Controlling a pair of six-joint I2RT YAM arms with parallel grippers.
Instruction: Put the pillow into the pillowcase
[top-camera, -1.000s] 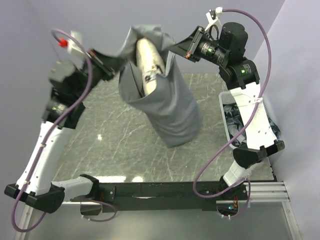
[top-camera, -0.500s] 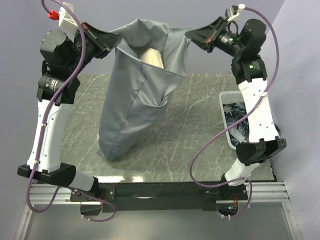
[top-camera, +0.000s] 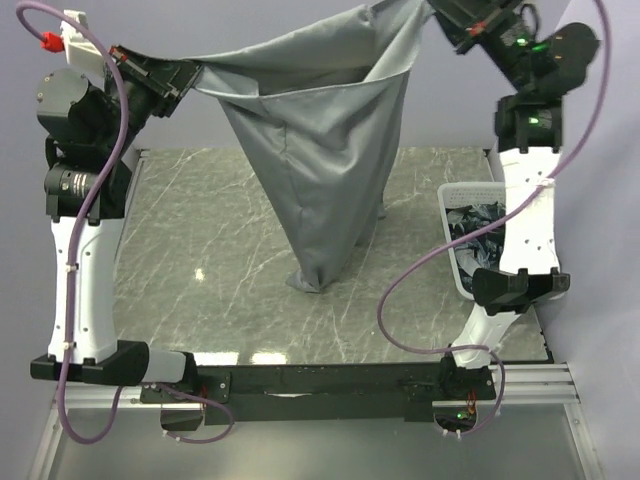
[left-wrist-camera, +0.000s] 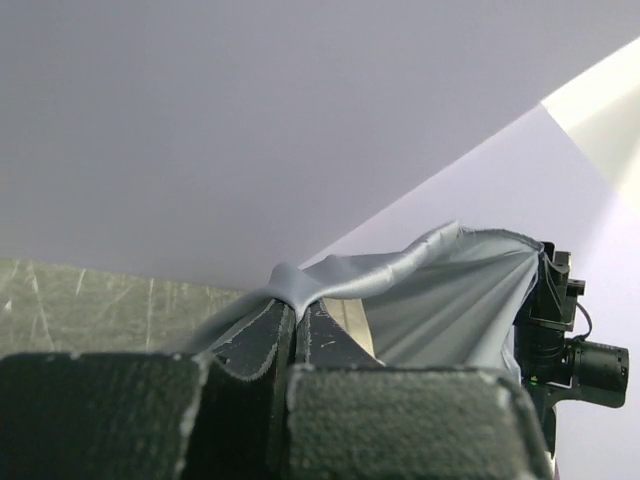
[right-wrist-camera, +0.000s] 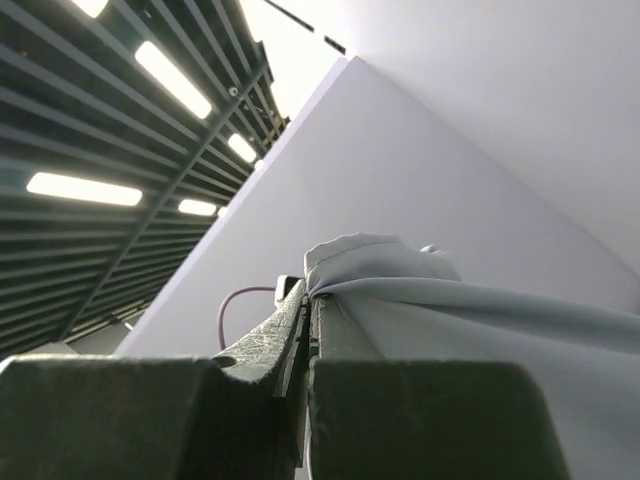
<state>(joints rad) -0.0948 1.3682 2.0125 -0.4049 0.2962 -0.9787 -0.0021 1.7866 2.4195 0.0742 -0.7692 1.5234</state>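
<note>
The grey pillowcase (top-camera: 320, 150) hangs stretched between my two raised grippers, and its bottom tip touches the table. My left gripper (top-camera: 190, 72) is shut on the left corner of its rim, as the left wrist view (left-wrist-camera: 295, 303) shows close up. My right gripper (top-camera: 442, 14) is shut on the right corner, with fabric bunched over the jaws in the right wrist view (right-wrist-camera: 310, 295). The pillow is hidden inside the case in the top view. Only a cream sliver (left-wrist-camera: 356, 322) shows inside the opening in the left wrist view.
A white bin (top-camera: 452, 200) with dark crumpled contents stands at the table's right edge, beside the right arm. The grey marble tabletop (top-camera: 200, 250) lies under the hanging case. Walls close in at the back and both sides.
Both grippers have risen and spread apart, pulling the pillowcase rim taut. The case has swung back to hang upright, and the pillow has slipped out of sight inside it.
</note>
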